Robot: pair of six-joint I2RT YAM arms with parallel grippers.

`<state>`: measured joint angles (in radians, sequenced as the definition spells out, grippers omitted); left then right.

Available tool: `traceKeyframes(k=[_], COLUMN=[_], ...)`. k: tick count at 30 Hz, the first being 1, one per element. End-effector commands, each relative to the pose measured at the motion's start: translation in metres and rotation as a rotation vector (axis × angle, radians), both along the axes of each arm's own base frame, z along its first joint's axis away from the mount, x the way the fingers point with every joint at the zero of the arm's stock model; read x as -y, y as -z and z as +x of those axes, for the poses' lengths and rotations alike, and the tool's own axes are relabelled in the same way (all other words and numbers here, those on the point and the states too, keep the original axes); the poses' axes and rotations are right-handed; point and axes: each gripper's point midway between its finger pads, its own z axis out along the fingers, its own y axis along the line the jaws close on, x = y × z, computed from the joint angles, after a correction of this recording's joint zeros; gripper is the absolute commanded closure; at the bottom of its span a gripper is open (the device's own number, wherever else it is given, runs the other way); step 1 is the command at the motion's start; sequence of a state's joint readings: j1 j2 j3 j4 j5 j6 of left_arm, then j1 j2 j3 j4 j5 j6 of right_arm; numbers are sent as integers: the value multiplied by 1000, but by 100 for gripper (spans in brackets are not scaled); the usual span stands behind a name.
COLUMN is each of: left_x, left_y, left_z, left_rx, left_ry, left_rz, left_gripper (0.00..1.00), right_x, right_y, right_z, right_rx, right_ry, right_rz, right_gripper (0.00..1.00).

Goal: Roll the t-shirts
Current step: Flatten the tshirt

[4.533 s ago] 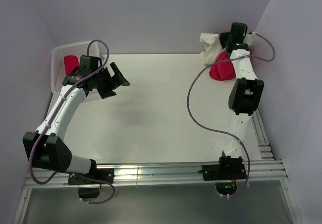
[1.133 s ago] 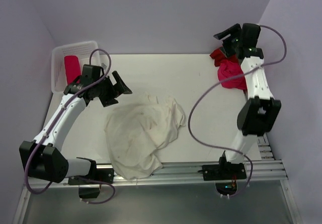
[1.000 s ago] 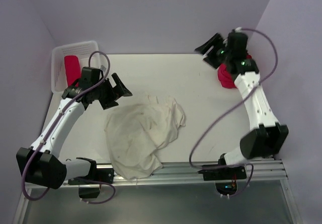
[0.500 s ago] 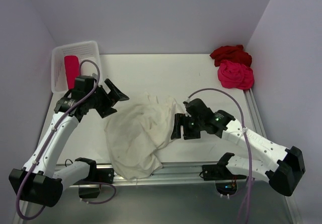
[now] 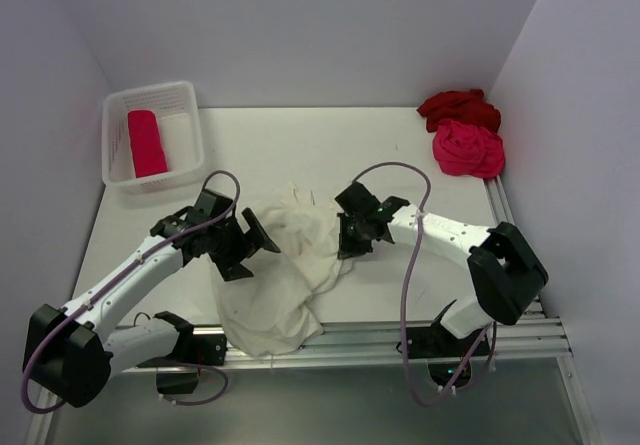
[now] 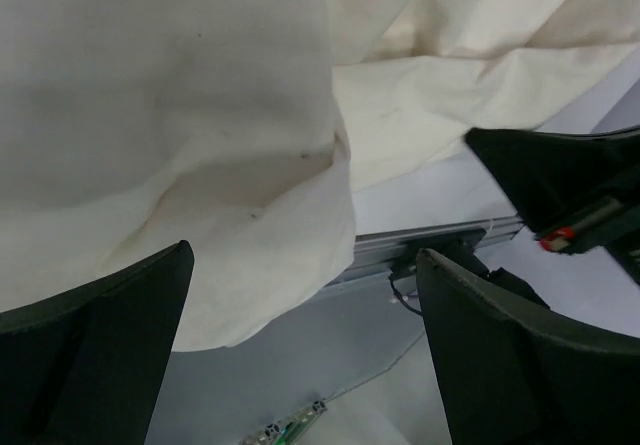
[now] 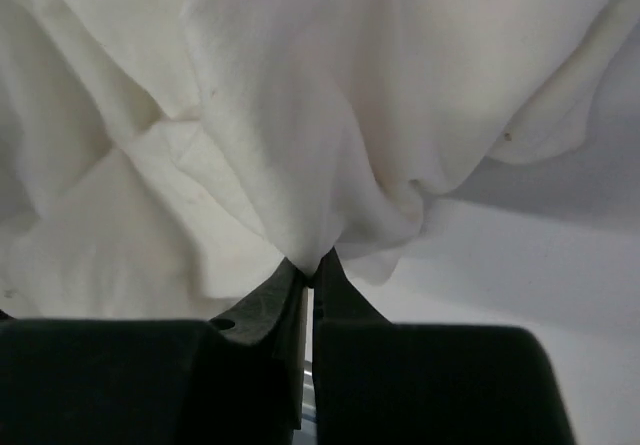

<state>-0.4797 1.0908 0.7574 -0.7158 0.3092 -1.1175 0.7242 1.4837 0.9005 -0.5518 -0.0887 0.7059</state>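
Both arms have shifted since half a second ago: my left gripper [image 5: 248, 252] has come down from near the basket [image 5: 112, 135] to the left side of the cream shirt [image 5: 285, 290], and the right arm's elbow has swung back. I see the left jaws spread wide just above the cloth. My right gripper [image 7: 310, 268] is pressed together, pinching a fold at the shirt's right edge. That shirt lies crumpled at the near middle of the table [image 5: 300, 150]. A dark red shirt [image 5: 455, 105] and a pink shirt [image 5: 468, 149] sit in the far right corner; a rolled pink shirt [image 5: 147, 143] lies in the basket.

White arms [image 5: 130, 275], black joints [image 5: 500, 275], looping purple cables [image 5: 404, 295]; left claw [image 5: 250, 255] and right claw [image 5: 346, 247] black
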Motion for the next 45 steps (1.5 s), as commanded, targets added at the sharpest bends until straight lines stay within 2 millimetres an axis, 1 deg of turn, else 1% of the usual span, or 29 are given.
traceKeyframes(k=[1,3,4,5,6,7,8,9,10,11,12,13,14,15,16,19,22,25,28,30,33,35,37,38,41,42,43,44,45], left_x=[-6,-6,-4,-1,2,7,13,17,29,38,45,60,68,75,85,98,92,91,83,74,70,70,69,67,71,69,79,77,70], left_y=[-10,-20,-32,-36,-36,-39,-45,-47,-56,-51,-51,-56,-49,-46,-46,-24,12,38,67,86,90,95,96,99,82,72,53,43,34], left_z=[12,19,27,29,33,36,45,46,43,42,40,31,26,21,9,-16,-43,-64,-74,-71,-53,-48,-40,-37,-12,3,23,31,53], left_rx=[63,87,121,140,136,143,168,169,186,176,177,187,165,155,148,83,-34,-102,-166,-188,-145,-150,-149,-163,-126,-113,-50,-58,-58], left_ry=[-40,-16,-8,28,48,70,99,118,163,201,227,284,320,351,408,520,580,604,600,597,574,577,584,584,582,560,576,588,556], left_rz=[39,65,62,65,70,74,89,107,111,129,139,135,152,157,158,214,311,335,403,481,572,594,600,610,582,569,534,518,492], left_gripper=[1,0,1,0,1,1,1,0,1,0,1,1,0,0,0,0,0,1,0,8,48,60,92,100,100,100,100,100,99], right_x=[-3,29,44,75,100,115,132,150,160,163,166,159,156,155,150,148,153,154,150,148,146,147,148,149,151,152,152,154,155], right_y=[-41,-59,-66,-72,-80,-86,-90,-89,-83,-83,-66,-59,-57,-43,-42,-55,-68,-64,-62,-65,-67,-68,-68,-68,-69,-69,-70,-69,-72], right_z=[55,79,86,101,99,100,89,85,75,61,44,33,22,7,0,-6,-2,2,7,10,11,11,9,8,7,8,9,12,17], right_rx=[150,199,219,250,270,278,268,258,241,229,179,141,128,87,76,140,186,154,154,167,164,167,172,176,176,179,180,182,194], right_ry=[98,235,284,385,447,481,497,544,560,549,533,504,493,484,474,478,482,461,457,472,475,474,475,473,473,469,471,472,472], right_rz=[71,84,78,40,-14,-31,-68,-108,-144,-146,-162,-127,-102,-95,-60,-23,-40,-78,-65,-45,-35,-36,-38,-39,-49,-50,-53,-67,-67], right_gripper=[100,100,100,100,100,100,100,100,100,100,100,100,100,100,100,100,100,100,100,100,100,100,100,100,100,100,100,100,100])
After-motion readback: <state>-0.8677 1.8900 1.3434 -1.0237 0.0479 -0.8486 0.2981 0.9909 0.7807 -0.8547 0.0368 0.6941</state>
